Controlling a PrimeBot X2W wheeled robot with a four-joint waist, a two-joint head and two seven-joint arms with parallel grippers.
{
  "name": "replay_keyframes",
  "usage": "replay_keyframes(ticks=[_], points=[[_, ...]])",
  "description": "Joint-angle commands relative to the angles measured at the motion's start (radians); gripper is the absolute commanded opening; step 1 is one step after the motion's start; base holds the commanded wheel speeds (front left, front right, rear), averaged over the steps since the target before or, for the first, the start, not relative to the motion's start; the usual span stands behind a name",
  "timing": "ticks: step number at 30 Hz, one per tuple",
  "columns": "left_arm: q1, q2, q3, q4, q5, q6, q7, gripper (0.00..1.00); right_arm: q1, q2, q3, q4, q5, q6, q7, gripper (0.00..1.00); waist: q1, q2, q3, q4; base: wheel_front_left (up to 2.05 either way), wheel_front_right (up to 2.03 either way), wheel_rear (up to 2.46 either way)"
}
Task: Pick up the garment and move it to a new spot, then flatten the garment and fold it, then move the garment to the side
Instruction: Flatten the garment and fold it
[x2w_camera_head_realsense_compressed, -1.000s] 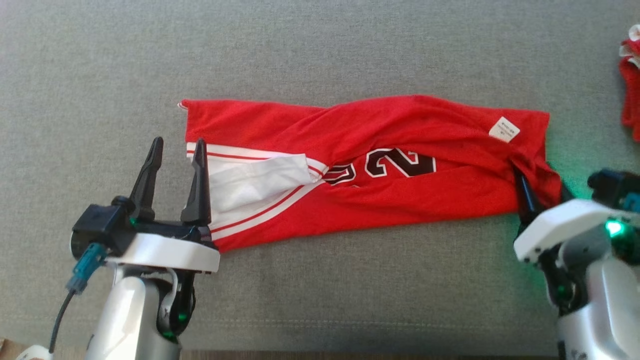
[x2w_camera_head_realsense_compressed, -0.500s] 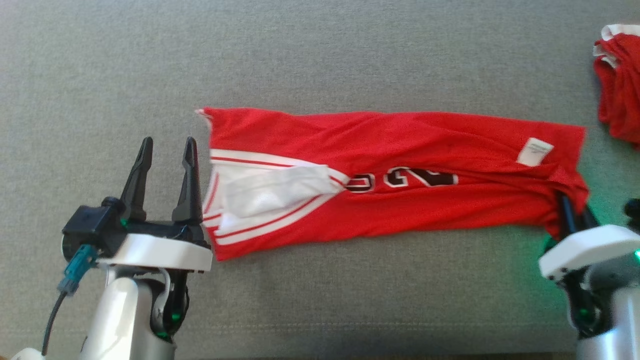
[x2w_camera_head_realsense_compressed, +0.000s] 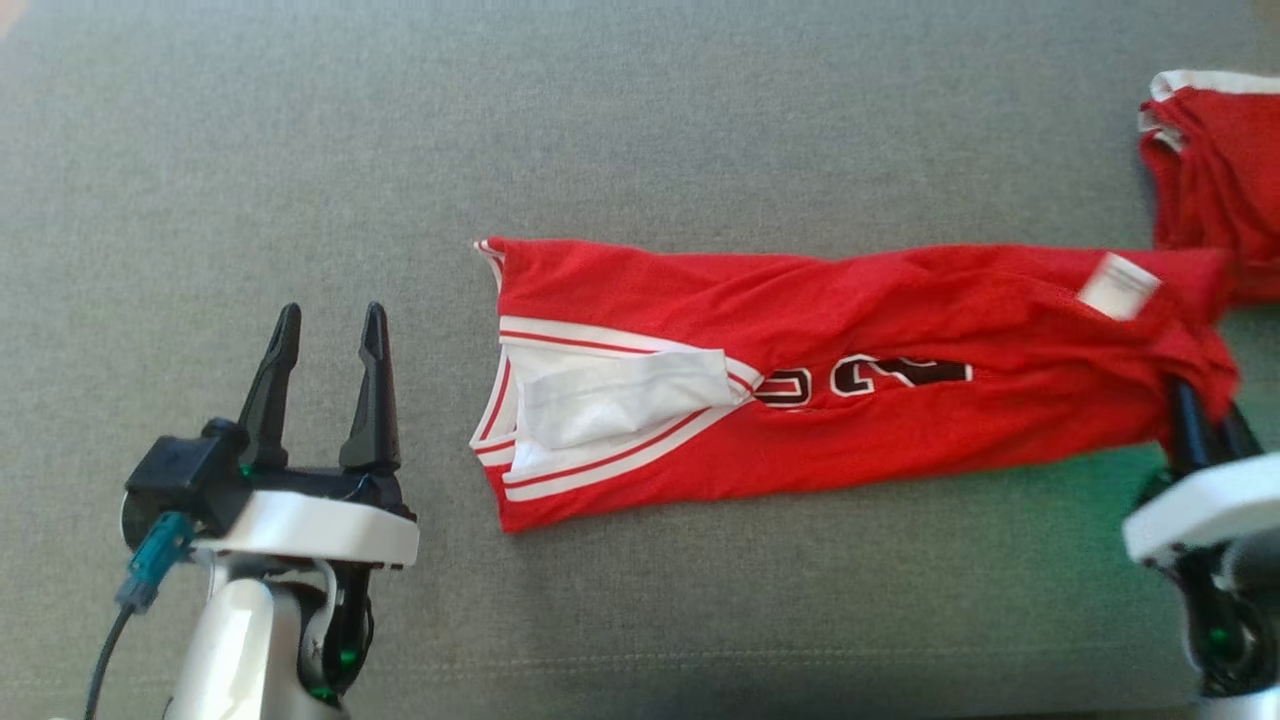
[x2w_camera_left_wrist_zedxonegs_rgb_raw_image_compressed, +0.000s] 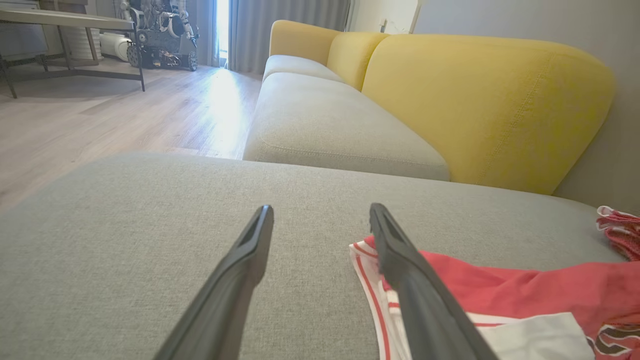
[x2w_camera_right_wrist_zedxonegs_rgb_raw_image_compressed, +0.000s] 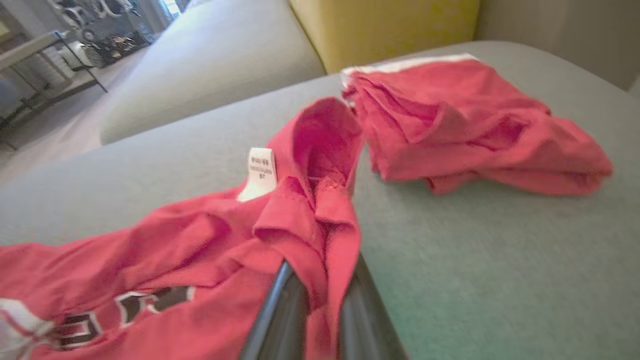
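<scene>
Right gripper (x2w_camera_head_realsense_compressed: 1205, 420) is pinched tight on the bunched right end of the red jersey (x2w_camera_head_realsense_compressed: 900, 330), its two dark fingers close together with a fold of cloth squeezed between them and draped over their tips. That arm comes in from the near right corner of the grey cushion (x2w_camera_head_realsense_compressed: 640, 120), white wrist low, fingers pointing toward the far edge. The jersey lies in a long, twisted strip across the middle of the cushion, running left to right. It has white-and-red trim at its left end, black numbers half folded under in the middle, and a white care label (x2w_camera_head_realsense_compressed: 1118, 285) near the held end. Left gripper (x2w_camera_head_realsense_compressed: 330, 312) stands wide open and empty by the near left corner, fingers pointing at the far edge, near the jersey's trimmed end but apart from it. Another red garment (x2w_camera_head_realsense_compressed: 1210, 170) sits crumpled at the far right edge, close to the held end; whether they touch I cannot tell.
</scene>
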Motion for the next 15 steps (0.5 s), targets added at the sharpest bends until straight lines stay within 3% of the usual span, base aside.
replay_keyframes(ticks=[1, 9, 15], points=[[-0.005, 0.003, 0.031, -0.029, 0.002, -0.001, -0.008, 1.0, -0.015, -0.024, 0.05, -0.07, 0.01, -0.001, 0.015, 0.0, 0.0, 0.0, -0.014, -0.002, 0.0, 0.0, 0.0], [0.008, 0.002, 0.024, -0.034, 0.006, -0.004, -0.008, 1.0, -0.076, -0.045, 0.312, -0.232, 0.06, -0.001, 0.138, 0.0, 0.0, 0.0, -0.06, 0.015, 0.0, 0.0, 0.0], [0.013, 0.002, 0.009, -0.035, 0.005, -0.005, -0.008, 1.0, -0.168, -0.015, 0.597, -0.141, 0.162, -0.001, 0.147, 0.0, 0.0, 0.0, -0.069, 0.061, 0.0, 0.0, 0.0]])
